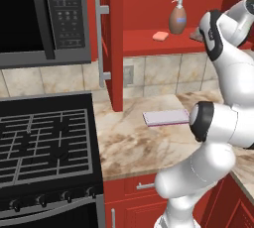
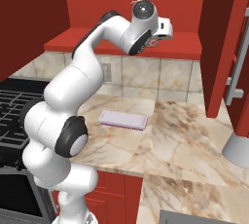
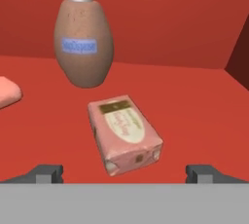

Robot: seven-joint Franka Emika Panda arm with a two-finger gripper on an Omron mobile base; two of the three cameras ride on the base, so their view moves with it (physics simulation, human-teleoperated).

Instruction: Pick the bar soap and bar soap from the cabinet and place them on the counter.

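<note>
On the red cabinet shelf (image 3: pixel 199 96) lies a pink wrapped bar soap (image 3: pixel 125 136) with a pale label, turned at an angle. My gripper (image 3: pixel 125 173) is open just short of it, one fingertip (image 3: pixel 47 173) on each side and nothing held. A second, peach bar soap (image 3: pixel 8 92) (image 1: pixel 160 35) sits further along the shelf, cut off by the hand view's left edge. Both rest inside the open cabinet (image 1: pixel 149 43) above the beige marbled counter (image 1: pixel 134 145) (image 2: pixel 180 130). My arm reaches up into the cabinet (image 2: pixel 189 45).
A brown pump bottle (image 3: pixel 85 43) (image 1: pixel 177 18) stands just behind the wrapped soap. The open cabinet door (image 1: pixel 111 38) hangs left of the shelf, another door (image 2: pixel 221 47) to the right. A lavender pad (image 1: pixel 166 118) (image 2: pixel 123 119) lies on the counter. Stove (image 1: pixel 44 142) and microwave (image 1: pixel 39 19) sit left.
</note>
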